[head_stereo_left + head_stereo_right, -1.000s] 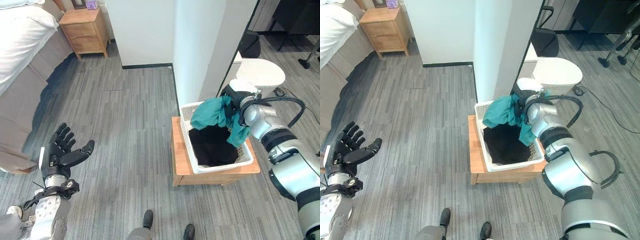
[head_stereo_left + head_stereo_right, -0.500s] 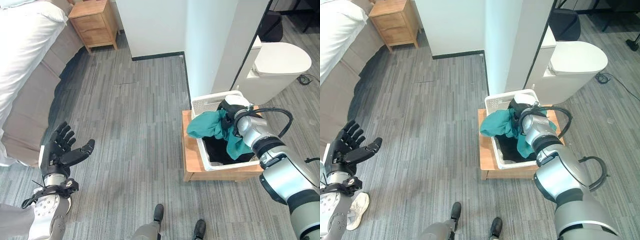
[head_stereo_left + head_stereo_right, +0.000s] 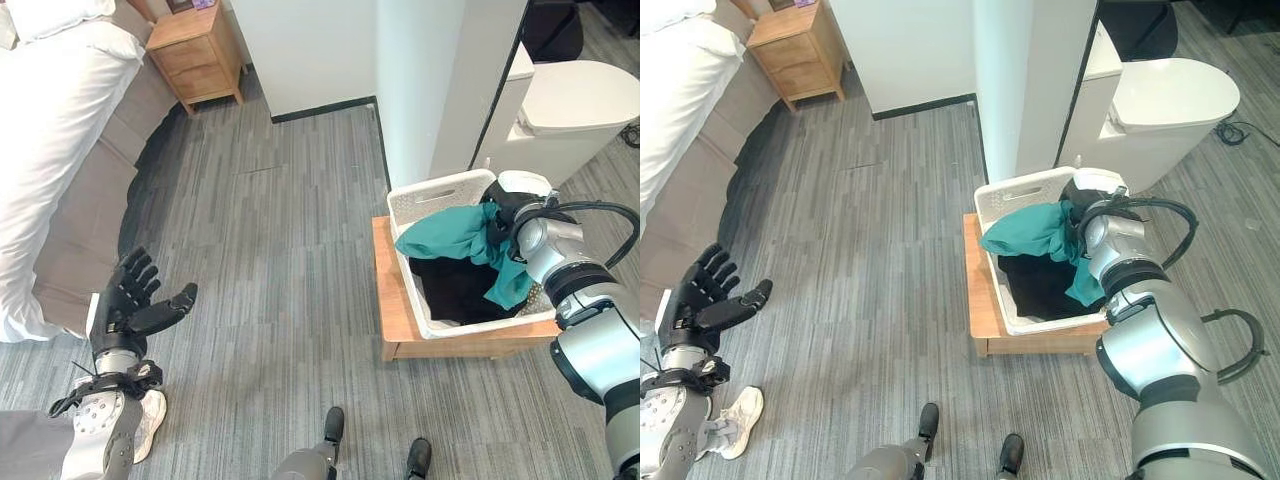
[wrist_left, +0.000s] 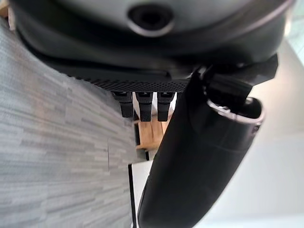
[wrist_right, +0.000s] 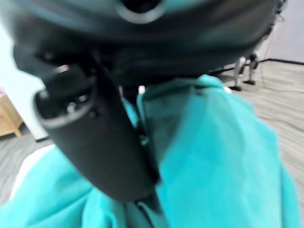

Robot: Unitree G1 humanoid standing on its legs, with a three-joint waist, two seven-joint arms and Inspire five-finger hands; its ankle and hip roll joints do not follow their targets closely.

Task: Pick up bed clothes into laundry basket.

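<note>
A teal garment (image 3: 455, 238) hangs over the white laundry basket (image 3: 425, 195), held up by my right hand (image 3: 503, 205), whose fingers are curled into the cloth (image 5: 213, 156). Dark clothes (image 3: 455, 290) lie in the bottom of the basket. The basket stands on a low wooden stand (image 3: 392, 300) beside a white wall corner. My left hand (image 3: 135, 305) is held up over the floor at the lower left, fingers spread and straight, holding nothing. The bed with white bedding (image 3: 50, 120) is at the far left.
A wooden nightstand (image 3: 195, 50) stands at the back by the bed. A white toilet (image 3: 575, 100) sits behind the basket at the right. My own dark feet (image 3: 335, 425) show at the bottom edge. Grey plank floor (image 3: 270, 250) lies between bed and basket.
The camera has shifted, so the whole scene sits differently. My right hand still holds the teal garment above the basket; more of it now drapes over the basket's middle. The left hand stays spread.
</note>
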